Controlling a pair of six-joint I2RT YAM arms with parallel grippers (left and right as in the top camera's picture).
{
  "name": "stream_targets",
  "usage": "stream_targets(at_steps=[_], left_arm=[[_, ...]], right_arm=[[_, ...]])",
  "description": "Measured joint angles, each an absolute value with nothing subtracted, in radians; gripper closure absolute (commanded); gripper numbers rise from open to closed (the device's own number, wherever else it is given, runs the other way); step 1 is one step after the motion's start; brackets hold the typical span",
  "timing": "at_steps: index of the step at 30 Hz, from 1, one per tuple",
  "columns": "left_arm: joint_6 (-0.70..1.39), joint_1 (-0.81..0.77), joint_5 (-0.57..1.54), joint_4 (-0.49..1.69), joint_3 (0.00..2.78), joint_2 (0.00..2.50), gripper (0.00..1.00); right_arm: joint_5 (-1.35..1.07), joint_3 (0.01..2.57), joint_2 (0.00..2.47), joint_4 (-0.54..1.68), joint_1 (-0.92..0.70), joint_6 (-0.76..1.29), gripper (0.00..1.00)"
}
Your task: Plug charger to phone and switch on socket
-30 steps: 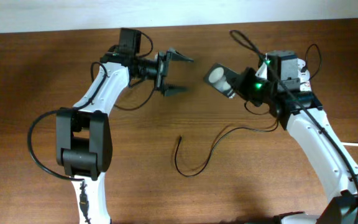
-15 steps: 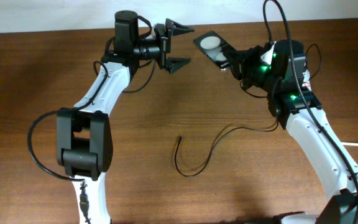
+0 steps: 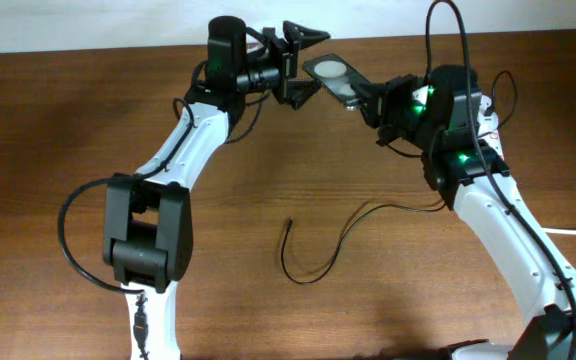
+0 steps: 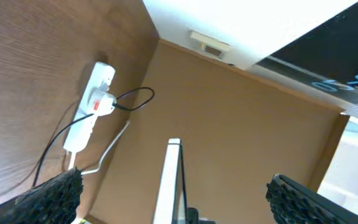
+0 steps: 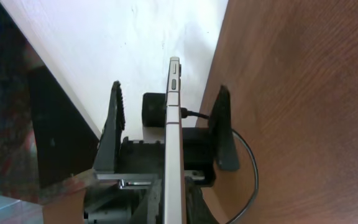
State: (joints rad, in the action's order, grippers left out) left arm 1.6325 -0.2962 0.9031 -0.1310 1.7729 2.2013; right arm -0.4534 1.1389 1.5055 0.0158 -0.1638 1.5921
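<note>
Between the spread jaws of the left gripper [image 3: 305,64], the phone [image 3: 334,72], pinched by the right gripper [image 3: 361,93], should sit centred and square before they close.

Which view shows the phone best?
Overhead: the phone shows its glossy face there, gripped by the right end effector. Left wrist and right wrist views both catch only its thin edge.

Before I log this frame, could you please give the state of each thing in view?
phone: held aloft, unplugged.
charger: slack on table, tip free.
socket: adapter in, switch unreadable.
left gripper: jaws open around phone.
right gripper: jaws shut on phone.
</note>
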Motion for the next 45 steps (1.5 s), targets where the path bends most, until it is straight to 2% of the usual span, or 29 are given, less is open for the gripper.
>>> stream_targets(at_steps=[6,12,15,17,20,24,28,32,34,36,40,45], left_arm=[[1.7,-0.311,0.904,-0.118,1.773,2.201,0.0],[1.714,-0.333,0.904,-0.117,1.773,2.201,0.13],[1.718,-0.333,0.903,-0.116,1.773,2.201,0.34],[1.721,-0.333,0.903,-0.116,1.773,2.201,0.43],[1.721,-0.333,0.904,-0.117,1.773,2.201,0.66],[1.721,-0.333,0.9,-0.117,1.773,2.201,0.84],[1.718,-0.333,0.899,-0.121,1.773,2.201,0.99],[1.718,-0.333,0.899,-0.123,1.773,2.201,1.0],[1.718,-0.333,0.899,-0.123,1.773,2.201,1.0],[1.718,-0.334,0.899,-0.113,1.773,2.201,1.0],[1.714,-0.331,0.895,-0.112,1.773,2.201,1.0],[1.714,-0.285,0.896,-0.112,1.773,2.201,1.0]], right_arm=[[-0.453,1.139,1.505,0.009,-0.192,1.585,0.96],[-0.439,1.139,1.506,0.009,-0.192,1.584,0.96],[-0.439,1.139,1.506,0.01,-0.192,1.585,0.96],[-0.439,1.139,1.505,0.01,-0.192,1.585,0.96],[-0.439,1.139,1.505,0.01,-0.192,1.584,0.96],[-0.439,1.139,1.506,0.023,-0.192,1.584,0.96],[-0.439,1.139,1.506,0.022,-0.192,1.613,0.96],[-0.439,1.139,1.506,0.021,-0.191,1.633,0.96],[-0.439,1.139,1.506,0.021,-0.191,1.633,0.77],[-0.439,1.139,1.506,0.014,-0.192,1.592,0.23],[-0.444,1.14,1.505,0.014,-0.192,1.579,0.0],[-0.444,1.14,1.505,0.014,-0.192,1.575,0.01]])
